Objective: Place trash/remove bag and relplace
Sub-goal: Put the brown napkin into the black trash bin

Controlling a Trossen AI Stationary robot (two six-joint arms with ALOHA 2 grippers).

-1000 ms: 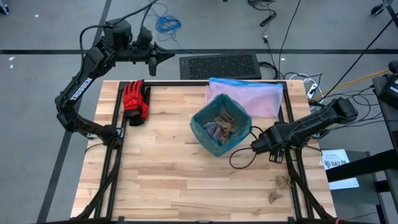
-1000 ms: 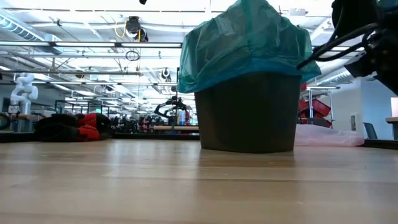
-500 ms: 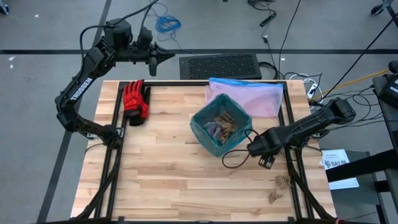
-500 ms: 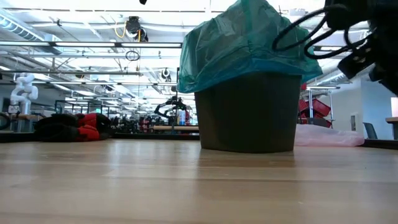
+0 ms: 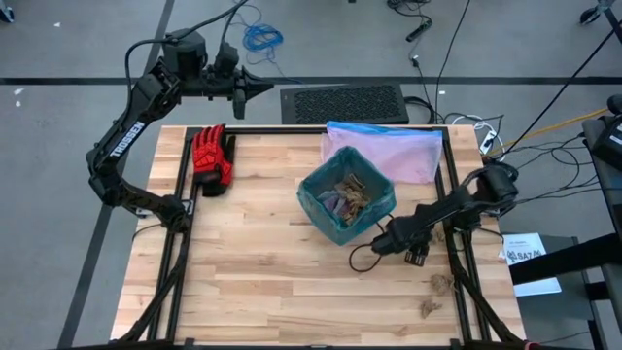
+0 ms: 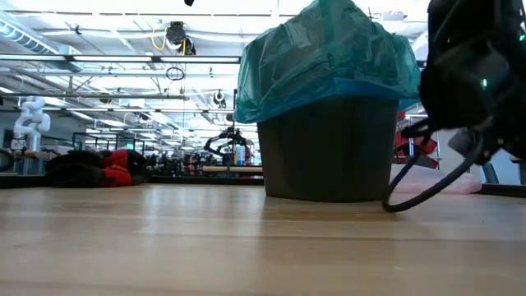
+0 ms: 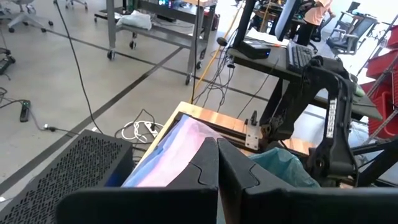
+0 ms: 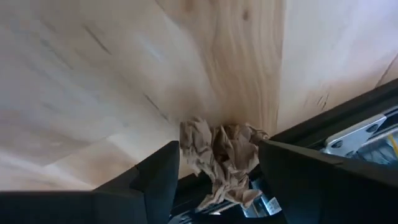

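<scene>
The right gripper point(image 5: 381, 243) is placed low over the table point(image 5: 253, 272), just beside the near right corner of the bin point(image 6: 327, 148). Its fingers point(image 8: 155, 177) are spread open and nothing is gripped. Between them, in the right wrist view, a crumpled brown paper point(image 8: 217, 155) is seen lying on the wood, close to the black frame rail point(image 8: 348, 118) at the table's edge. It is judged that the coming move is a descent and a closing on this paper; the paper lies straight ahead of the open jaws, so little sideways correction seems needed. Whether the fingertips already touch the wood cannot be told.

The bag point(image 5: 345, 197) is fitted in the bin, its teal edge folded over the rim, at the middle of the table towards the right. Inside it, scraps of brown and pale trash point(image 5: 348, 192) are already collected.

The left gripper point(image 5: 255, 87) is kept shut, raised beyond the far left corner, well apart from the bin; the right arm is clearly the nearer one.
</scene>
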